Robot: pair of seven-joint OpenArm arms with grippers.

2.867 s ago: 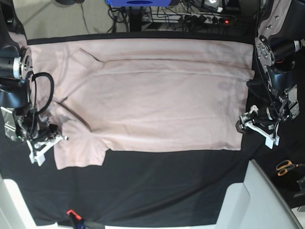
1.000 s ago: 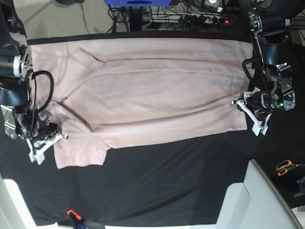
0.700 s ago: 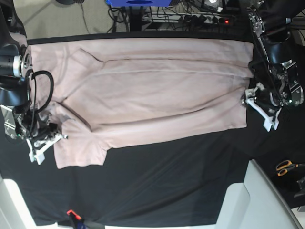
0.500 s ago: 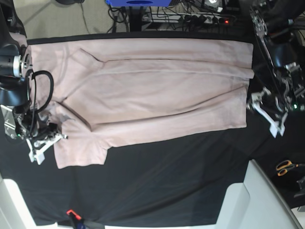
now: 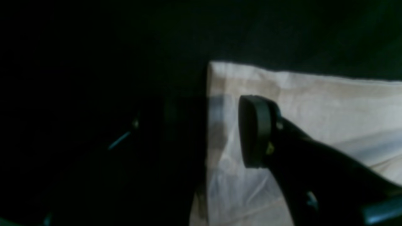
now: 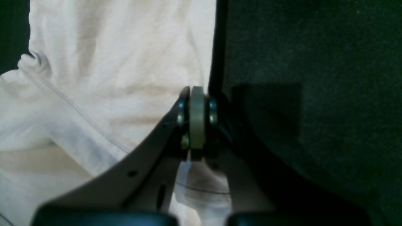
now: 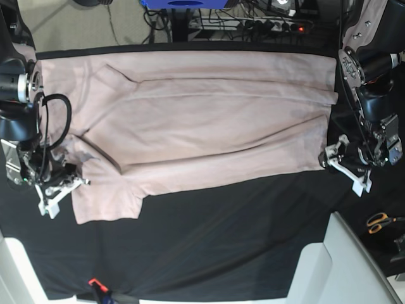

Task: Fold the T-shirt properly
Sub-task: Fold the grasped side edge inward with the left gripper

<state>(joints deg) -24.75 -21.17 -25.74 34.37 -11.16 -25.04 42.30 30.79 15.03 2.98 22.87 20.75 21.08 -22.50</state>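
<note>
The left gripper stands released, jaws apart, one dark pad hanging over the shirt's hem corner; nothing sits between the jaws, and it hovers at the shirt's hem edge, just off the cloth, likely placed to take that corner for a fold; the right gripper is clenched, pads pressed together at the sleeve's edge, and whether a pinch of fabric lies inside cannot be told from the wrist view; in the base view it sits at the shirt's opposite end, beside the near sleeve, seemingly set there to anchor or lift that end while the other arm works; the shirt lies flat across the black cover, collar end toward the right arm, hem toward the left, its near edge slanting with the sleeve jutting out below; the far side with its sleeve is already folded in over the body, so the task seems partly done; orange scissors lie well apart from the shirt, past its hem end.
</note>
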